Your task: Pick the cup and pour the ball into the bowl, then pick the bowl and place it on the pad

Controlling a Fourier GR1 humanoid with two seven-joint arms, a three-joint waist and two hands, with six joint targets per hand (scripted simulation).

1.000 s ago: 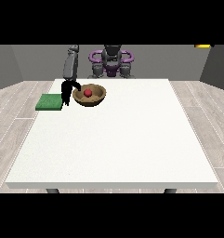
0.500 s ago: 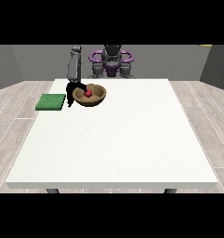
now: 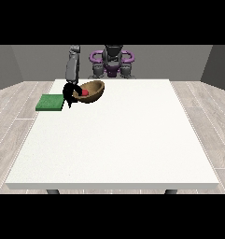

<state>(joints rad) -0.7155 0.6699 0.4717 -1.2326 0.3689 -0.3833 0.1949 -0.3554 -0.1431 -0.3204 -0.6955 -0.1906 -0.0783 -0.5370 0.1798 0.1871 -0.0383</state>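
On the smooth white table [image 3: 118,140], the hand at the view's left [image 3: 69,92] pinches the tilted wooden bowl's [image 3: 94,89] rim (round red ball [image 3: 85,93] inside).

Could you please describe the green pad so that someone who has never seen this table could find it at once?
Start at the large white table and go to its far corner at the view's left. There the green pad lies flat at the edge, beside the black hand and the tilted wooden bowl with the red ball. It alone is flat, square and green.
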